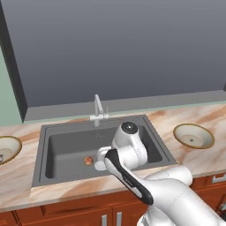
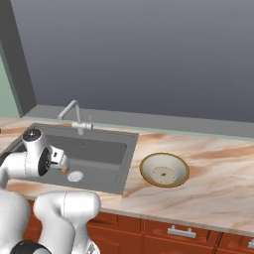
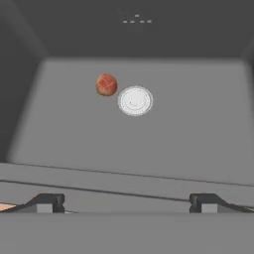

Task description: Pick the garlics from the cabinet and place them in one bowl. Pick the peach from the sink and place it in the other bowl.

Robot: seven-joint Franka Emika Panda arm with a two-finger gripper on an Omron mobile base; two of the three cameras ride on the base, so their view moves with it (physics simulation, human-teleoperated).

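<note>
Peach [image 3: 106, 84] not yet picked.
My gripper [image 3: 126, 203] hung wide open, empty, over the sink [image 3: 59, 129]; fruit ahead, beside the drain [image 3: 135, 100].

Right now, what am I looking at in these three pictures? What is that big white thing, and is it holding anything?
The white thing is a robot arm in a pretend kitchen. Two pictures come from cameras behind it, one on each side. The third comes from a camera on its hand, looking down into the dark grey sink. At its bottom you see the tips of its pincer, wide open and holding nothing. In the sink lies a small peach, beside the round silver drain. A faucet stands behind the sink. On the counter sit two bowls, the left bowl and the right bowl.
</note>
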